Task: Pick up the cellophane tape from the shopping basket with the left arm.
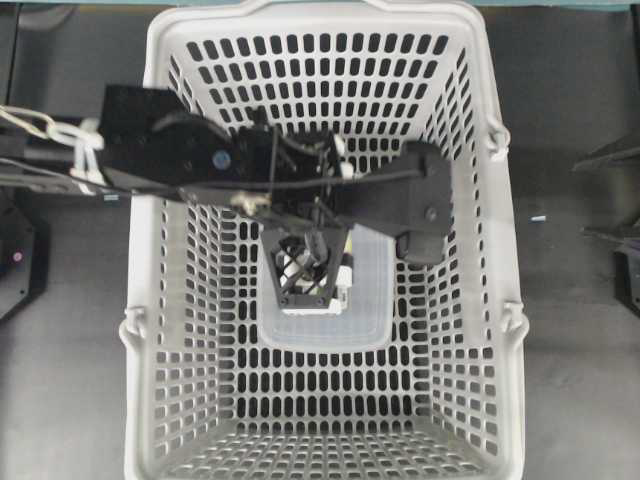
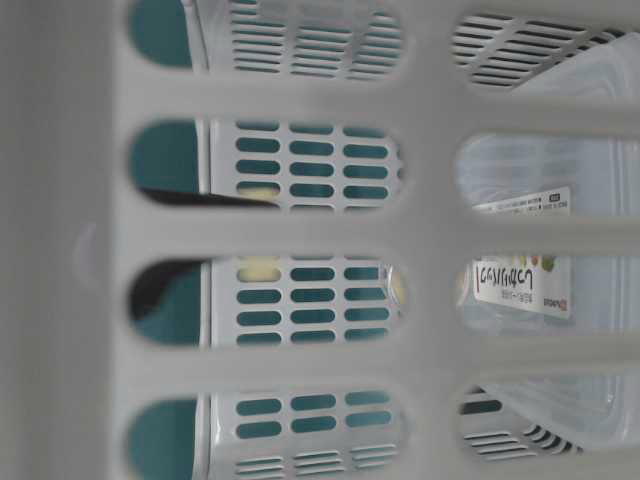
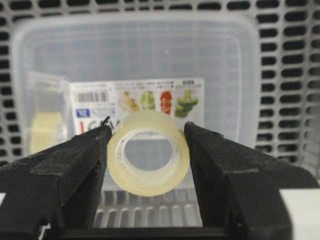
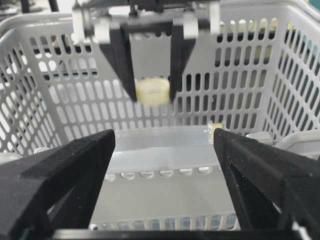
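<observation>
The left gripper (image 3: pixel 148 150), with black lattice fingers (image 3: pixel 60 175), is closed on the cellophane tape (image 3: pixel 148 152), a small pale yellowish-white roll pinched by its rim between the two fingertips. In the right wrist view the same roll (image 4: pixel 153 90) hangs clear above the floor of the big light-grey slotted plastic shopping basket (image 1: pixel 470 250). Beneath it lies a large clear rectangular lidded box (image 3: pixel 150 55) with a colourful printed label (image 3: pixel 150 100); a second small packeted roll (image 3: pixel 45 127) stands just beside that label. The right gripper (image 4: pixel 165 175), black fingers spread wide with nothing between them, faces into the basket.
</observation>
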